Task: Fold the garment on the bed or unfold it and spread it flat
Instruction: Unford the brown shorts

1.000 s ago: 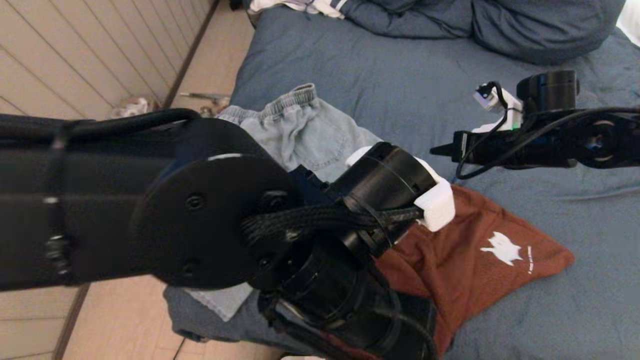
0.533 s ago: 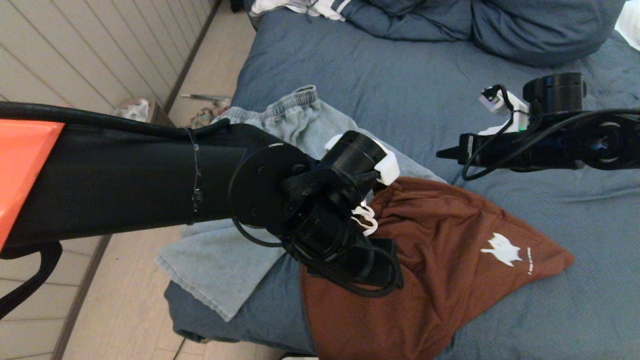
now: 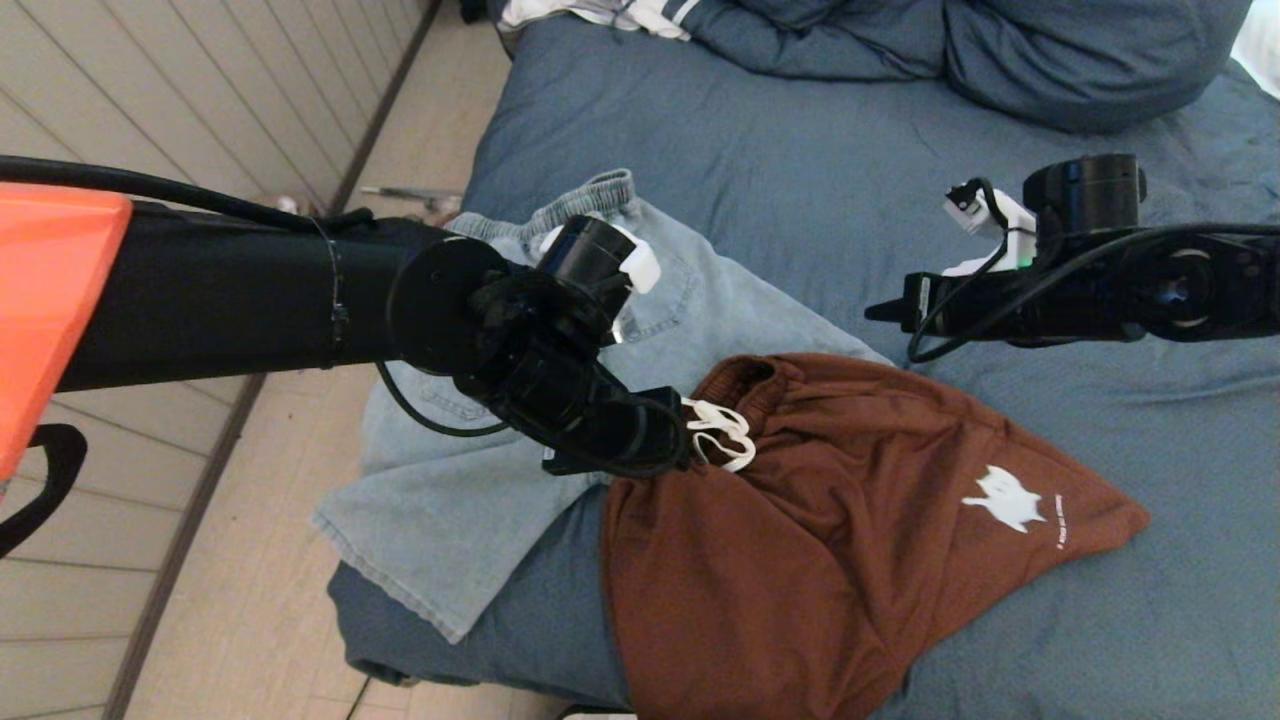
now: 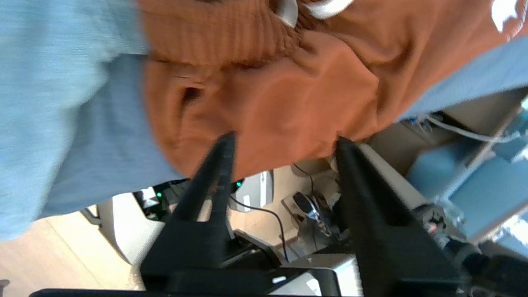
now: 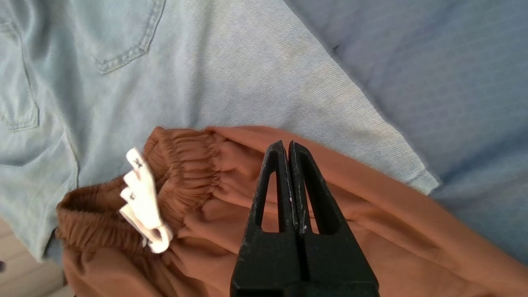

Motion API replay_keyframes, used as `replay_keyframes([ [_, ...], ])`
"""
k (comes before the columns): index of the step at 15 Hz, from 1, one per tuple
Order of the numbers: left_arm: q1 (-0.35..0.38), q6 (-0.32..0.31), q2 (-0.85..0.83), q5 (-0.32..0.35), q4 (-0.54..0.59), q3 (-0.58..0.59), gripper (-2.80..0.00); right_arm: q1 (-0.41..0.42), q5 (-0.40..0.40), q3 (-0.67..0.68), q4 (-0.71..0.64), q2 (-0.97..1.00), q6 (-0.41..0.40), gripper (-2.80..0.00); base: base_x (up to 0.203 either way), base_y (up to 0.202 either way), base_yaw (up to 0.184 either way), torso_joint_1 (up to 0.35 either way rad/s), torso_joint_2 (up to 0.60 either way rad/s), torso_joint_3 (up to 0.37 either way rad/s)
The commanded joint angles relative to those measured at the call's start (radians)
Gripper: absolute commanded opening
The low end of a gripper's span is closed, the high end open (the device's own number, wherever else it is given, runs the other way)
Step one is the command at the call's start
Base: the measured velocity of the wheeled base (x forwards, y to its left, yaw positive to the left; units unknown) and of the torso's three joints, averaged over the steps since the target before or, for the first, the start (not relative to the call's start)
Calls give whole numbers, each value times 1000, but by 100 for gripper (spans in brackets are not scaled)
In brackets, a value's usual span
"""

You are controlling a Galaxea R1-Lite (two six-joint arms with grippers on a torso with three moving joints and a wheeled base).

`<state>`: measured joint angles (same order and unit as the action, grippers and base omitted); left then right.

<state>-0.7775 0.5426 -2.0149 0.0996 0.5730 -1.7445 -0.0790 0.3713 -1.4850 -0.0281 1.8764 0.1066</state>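
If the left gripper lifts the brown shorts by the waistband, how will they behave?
Likely floppy: the brown shorts lie creased and draped over the bed edge, so they should hang and swing. Probably light, being thin fabric. The gathered waistband looks easy to pinch; the white drawstring may dangle.

Rust-brown shorts [image 3: 850,540], pale-blue denim shorts [image 3: 470,500], slate-blue bed [image 3: 800,170].

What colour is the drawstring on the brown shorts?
White; the flat cord drawstring of the rust-brown shorts shows best in the right wrist view.
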Motion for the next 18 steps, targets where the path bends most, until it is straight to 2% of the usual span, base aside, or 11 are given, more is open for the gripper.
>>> replay_keyframes([
  [1,37,5,48,-24,-32,42,-280,-30,1,-36,-3,50,2,-280,0,0,0,0,0,0],
  [3,59,5,64,-38,-125,114,-280,-81,-17,-90,-5,102,1,-280,0,0,0,0,0,0],
  [5,102,0,58,-44,-212,149,-280,-110,-83,-179,-18,164,-1,-280,0,0,0,0,0,0],
  [9,129,-4,42,-43,-222,141,-280,-177,-188,-369,-115,241,-1,-280,0,0,0,0,0,0],
  [11,127,0,48,-40,-222,146,-280,-203,-282,-428,-121,262,-18,-280,0,0,0,0,0,0],
  [12,128,0,49,-41,-222,148,-280,-217,-288,-438,-122,268,-36,0,0,0,0,0,0,0],
  [18,121,4,61,-32,-216,155,-280,-284,-292,-433,-124,277,-45,0,0,0,0,0,0,0],
])
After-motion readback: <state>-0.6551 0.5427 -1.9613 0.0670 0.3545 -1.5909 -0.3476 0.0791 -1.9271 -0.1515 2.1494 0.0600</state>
